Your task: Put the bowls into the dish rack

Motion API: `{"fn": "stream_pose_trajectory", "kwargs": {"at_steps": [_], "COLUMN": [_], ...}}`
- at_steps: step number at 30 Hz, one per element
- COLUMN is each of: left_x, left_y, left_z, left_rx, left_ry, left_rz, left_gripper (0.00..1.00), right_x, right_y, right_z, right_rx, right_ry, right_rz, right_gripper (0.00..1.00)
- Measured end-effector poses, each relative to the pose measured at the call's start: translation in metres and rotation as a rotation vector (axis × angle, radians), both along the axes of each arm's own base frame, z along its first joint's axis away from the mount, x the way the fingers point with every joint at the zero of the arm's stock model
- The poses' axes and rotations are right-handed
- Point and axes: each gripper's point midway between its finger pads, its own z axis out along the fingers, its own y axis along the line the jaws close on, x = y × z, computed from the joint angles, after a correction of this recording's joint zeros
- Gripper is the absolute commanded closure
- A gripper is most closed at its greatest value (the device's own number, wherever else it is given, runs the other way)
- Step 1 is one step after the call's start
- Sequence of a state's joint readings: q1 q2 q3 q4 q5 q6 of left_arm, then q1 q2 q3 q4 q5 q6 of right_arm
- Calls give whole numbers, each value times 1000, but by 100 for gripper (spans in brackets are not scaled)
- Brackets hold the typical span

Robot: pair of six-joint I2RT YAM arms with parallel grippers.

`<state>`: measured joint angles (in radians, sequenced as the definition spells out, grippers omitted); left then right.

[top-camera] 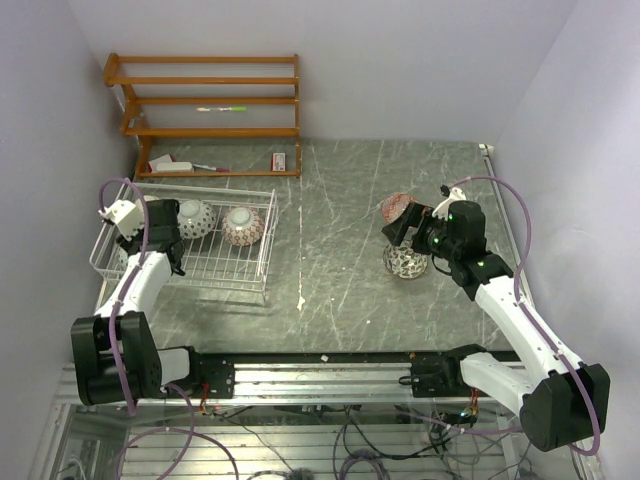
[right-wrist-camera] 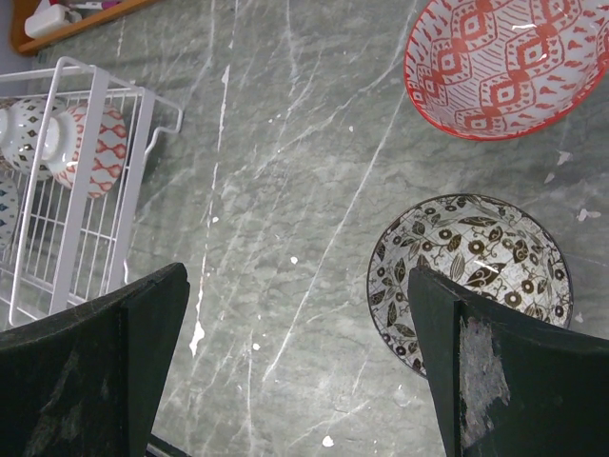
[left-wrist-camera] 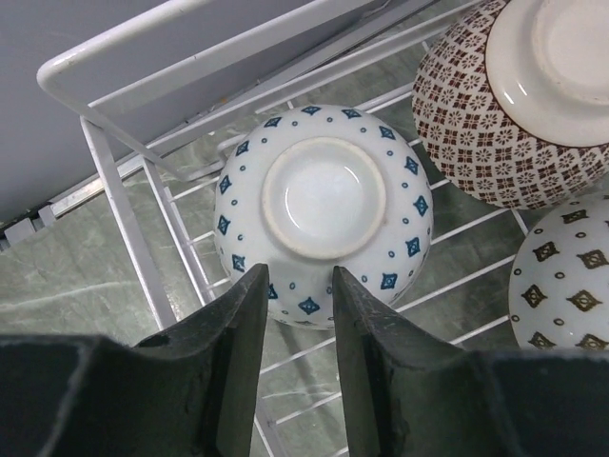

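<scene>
On the grey marbled table, right side, our right gripper hangs, jaws wide apart; the black-and-white floral ceramic bowl sits just ahead by its right finger, perhaps partly beneath. Beyond lies the red-patterned ceramic bowl. In the white wire dish rack, our left gripper, jaws narrowly apart and empty, faces an upturned blue-diamond bowl.

Reaches forward along the left side with the left arm, elbow bent, wrist tipped downward. Holds the left gripper with jaws only narrowly parted, nothing between them. Stretches the right arm forward and inward, wrist pitched down. Holds the right gripper with black fingers spread wide and empty.
</scene>
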<state>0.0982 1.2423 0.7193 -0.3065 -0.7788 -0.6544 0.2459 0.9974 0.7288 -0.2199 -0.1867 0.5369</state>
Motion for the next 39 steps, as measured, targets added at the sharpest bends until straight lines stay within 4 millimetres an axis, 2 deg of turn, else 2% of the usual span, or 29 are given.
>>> {"fn": "stream_pose_trajectory", "kwargs": {"at_steps": [3, 8, 11, 18, 22, 25, 27, 29, 34, 39], "left_x": [0, 3, 4, 13, 25, 45, 55, 59, 50, 28], "left_y": [3, 2, 0, -11, -38, -88, -136, -190, -304, -424], "left_z": [0, 1, 7, 48, 79, 100, 107, 109, 114, 101], "left_rx": [-1, -13, -24, -59, -89, -115, -136, -157, -181, -193], "left_ry": [1, -9, -33, -181, -276, -316, -321, -324, -351, -304], "left_rz": [7, -7, -15, -67, -184, -375, -545, -731, -1125, -1473], "left_gripper": [45, 20, 13, 0, 1, 1, 2, 3, 1, 3], "right_x": [0, 0, 1, 0, 1, 6, 10, 18, 26, 23], "right_y": [-1, -1, -2, -5, -7, -10, -13, -18, -29, -38], "right_z": [-1, -3, -5, -7, -4, 9, 26, 55, 118, 155], "right_rx": [-3, -6, -11, -24, -30, -31, -36, -35, -21, -7], "right_ry": [4, 8, 16, 23, 21, 4, -21, -76, -204, -271], "right_rz": [-3, -7, -13, -23, -34, -55, -80, -117, -191, -236], "right_gripper": [1, 1, 1, 0, 0, 0, 0, 0, 0, 0]}}
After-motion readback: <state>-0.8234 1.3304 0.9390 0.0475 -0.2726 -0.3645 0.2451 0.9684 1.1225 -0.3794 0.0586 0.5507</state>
